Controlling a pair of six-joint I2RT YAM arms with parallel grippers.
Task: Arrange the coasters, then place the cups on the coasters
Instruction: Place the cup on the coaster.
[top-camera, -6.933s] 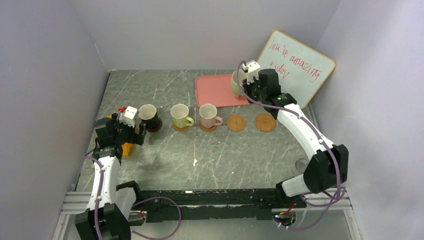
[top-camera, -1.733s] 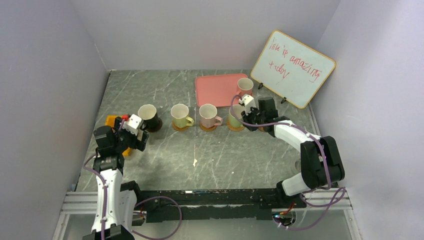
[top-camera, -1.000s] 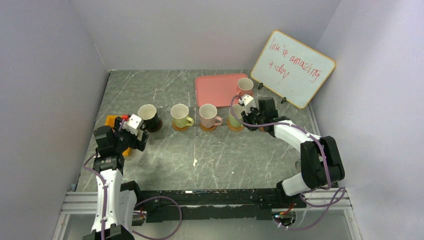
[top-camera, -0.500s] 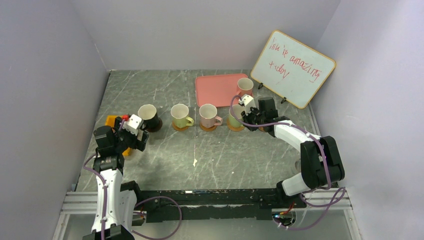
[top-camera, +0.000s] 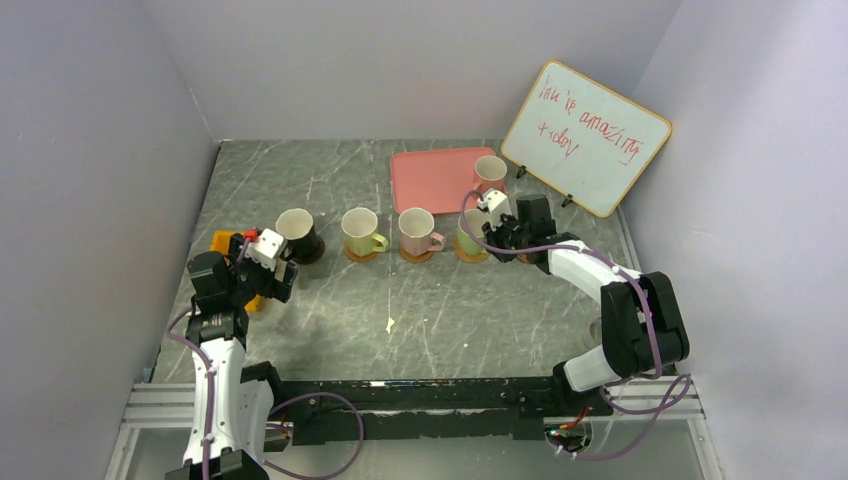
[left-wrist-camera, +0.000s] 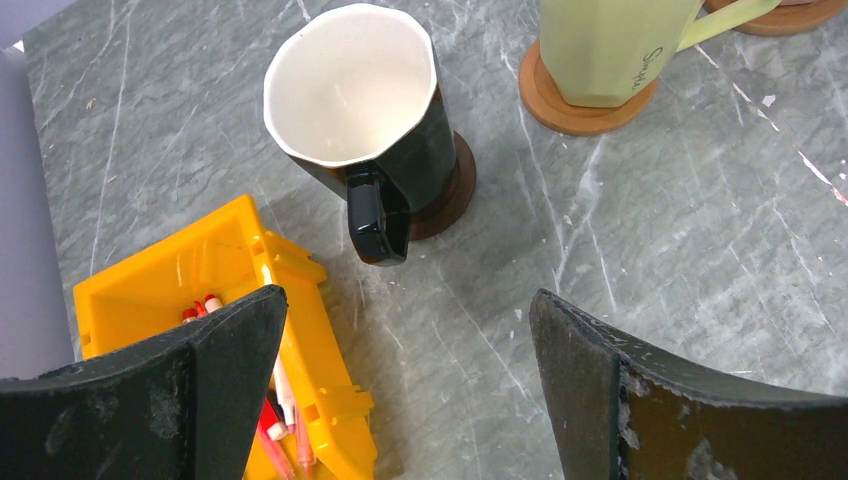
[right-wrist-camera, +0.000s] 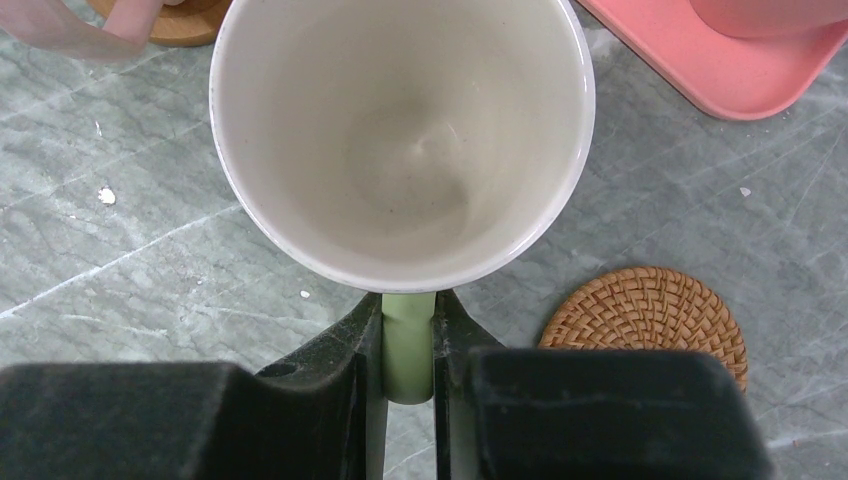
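Observation:
Four cups stand in a row: a black cup (top-camera: 298, 235) on the dark brown coaster (left-wrist-camera: 455, 195), a pale green cup (top-camera: 360, 232) on a tan coaster (left-wrist-camera: 560, 105), a pink cup (top-camera: 416, 232), and a second green cup (right-wrist-camera: 400, 130). My right gripper (right-wrist-camera: 408, 345) is shut on this green cup's handle. An orange-tan coaster edge (top-camera: 470, 257) shows under that cup. A bare woven coaster (right-wrist-camera: 645, 315) lies just to its right. Another pink cup (top-camera: 490, 172) stands on the tray. My left gripper (left-wrist-camera: 405, 310) hangs open and holds nothing, near the dark cup's handle.
A yellow bin (left-wrist-camera: 210, 290) of pens sits left of the dark cup, under my left finger. The pink tray (top-camera: 430, 180) lies behind the row. A whiteboard (top-camera: 585, 137) leans at the back right. Walls close in on three sides.
Since the earliest frame my right gripper has brought the green cup from the tray down to the fourth coaster. Over the last second nothing has visibly moved.

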